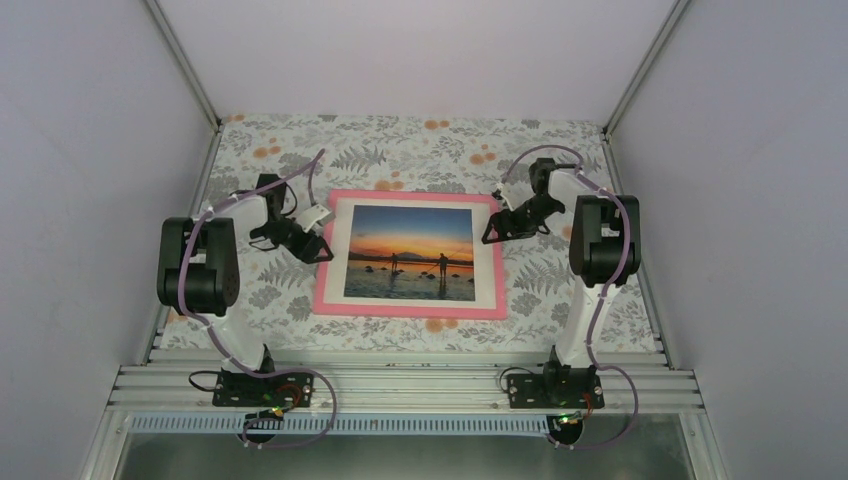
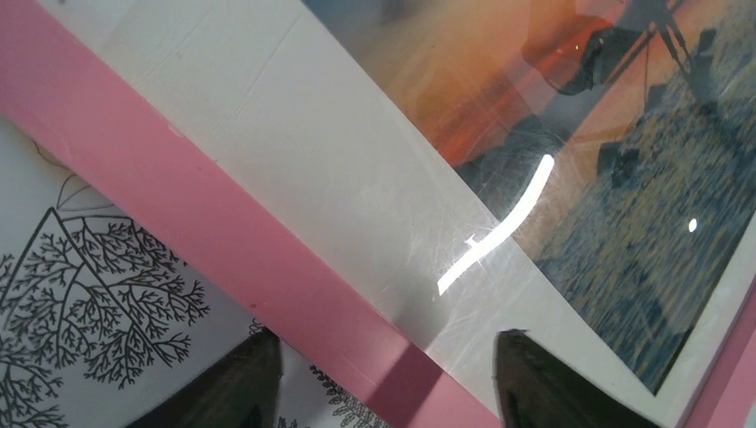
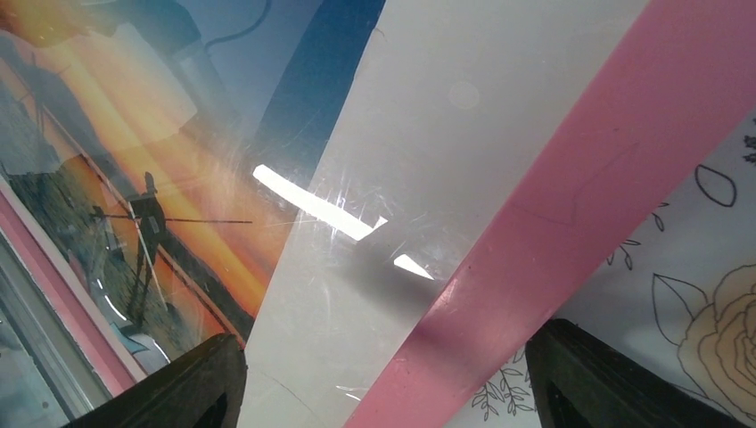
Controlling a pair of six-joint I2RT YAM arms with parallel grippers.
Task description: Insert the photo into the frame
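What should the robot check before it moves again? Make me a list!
1. The photo sits inside the frame: ok.
2. The photo is straight in the white mat: ok.
3. The left gripper is open, astride the frame's left edge: ok.
4. The right gripper is open, astride the frame's right edge: ok.
5. Neither gripper touches the frame: cannot tell.
6. The frame's back is closed: cannot tell, it is hidden underneath.

The glossy rectangular sunset photo [image 1: 410,252] lies flat inside the thin pink rectangular frame [image 1: 405,310], with a white border around it. The frame sits between the left tool [image 1: 320,250] and the right tool [image 1: 490,236], each spread over a side edge.
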